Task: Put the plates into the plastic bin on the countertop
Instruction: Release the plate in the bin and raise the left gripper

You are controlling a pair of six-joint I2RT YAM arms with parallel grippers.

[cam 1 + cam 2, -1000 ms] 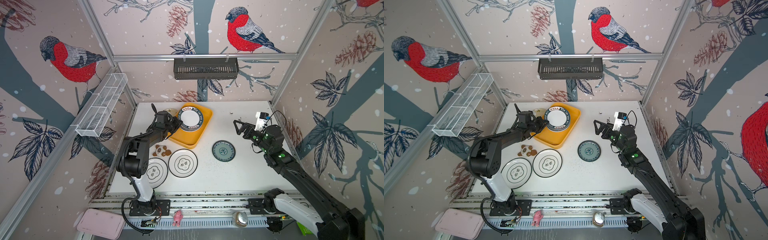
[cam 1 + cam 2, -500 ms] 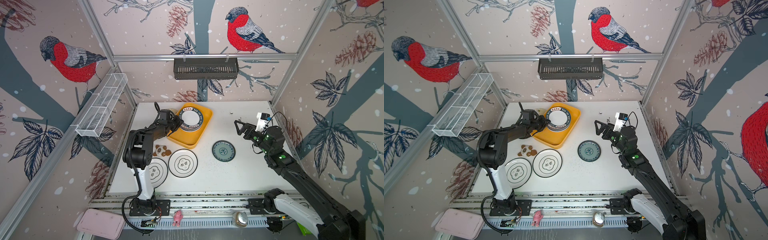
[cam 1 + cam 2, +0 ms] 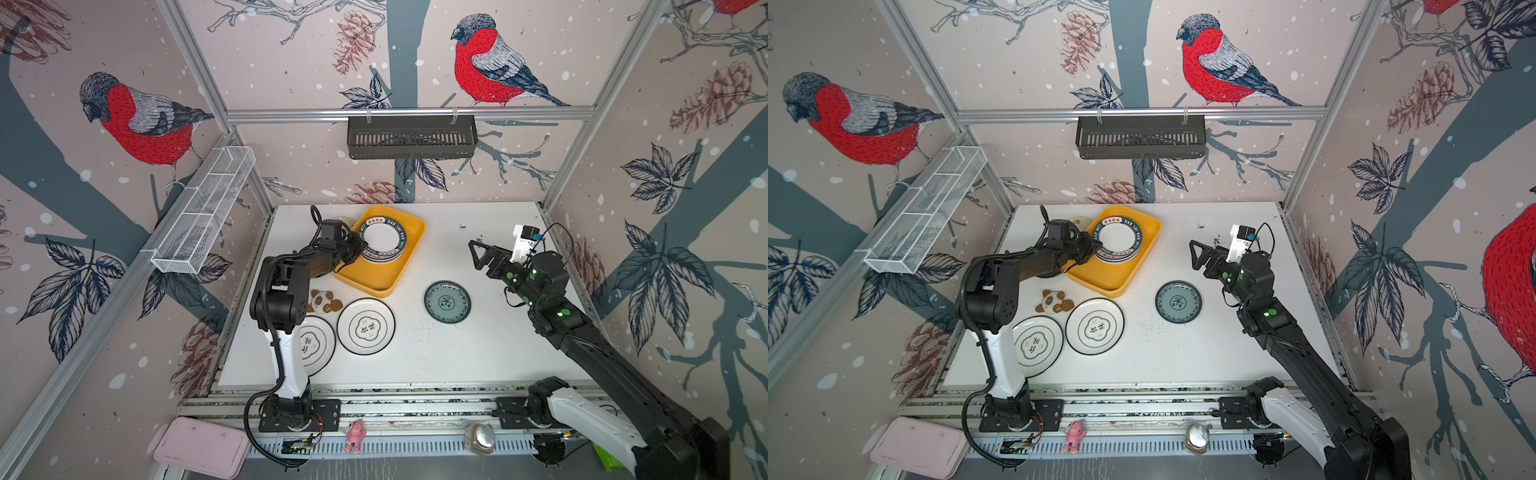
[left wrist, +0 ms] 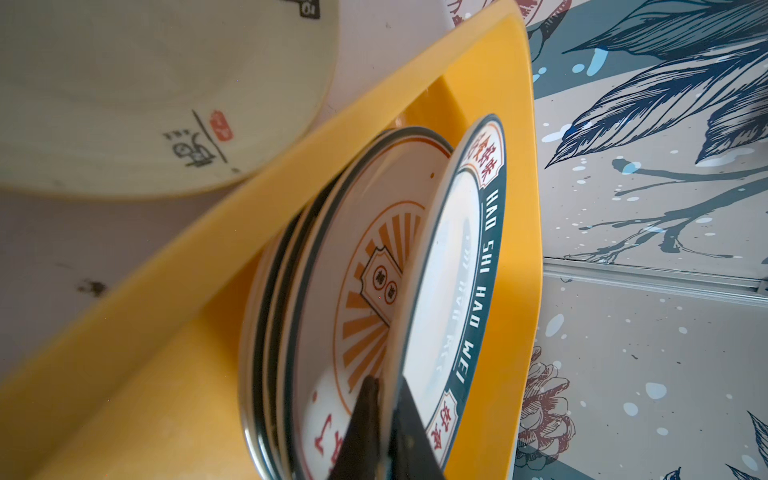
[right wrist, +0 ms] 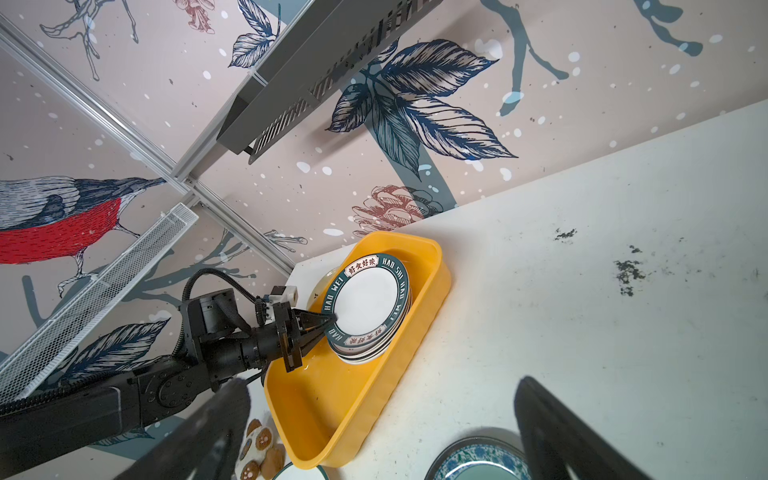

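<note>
**Plates and bin: current holdings**

Top views: lettered plate (image 3: 381, 240), atop a stack inside the plastic bin (image 3: 376, 280), is pinched at its rim by the left gripper (image 3: 360, 249). Teal plate (image 3: 447, 301) and two black-rimmed plates (image 3: 365, 326) are laid on the countertop (image 3: 478, 357). Right gripper (image 3: 474, 255) is held agape, empty.

Left wrist: the lettered rim is clamped between fingertips (image 4: 361, 428), tilted over a sunburst plate (image 4: 374, 270).

Right wrist: the stack is seen inside the bin.

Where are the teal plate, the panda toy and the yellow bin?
teal patterned plate (image 3: 447, 302): in a top view, centre medallion.
panda toy (image 3: 322, 299): in a top view, white face.
yellow plastic bin (image 3: 371, 272): in a top view, bare floor.
</note>
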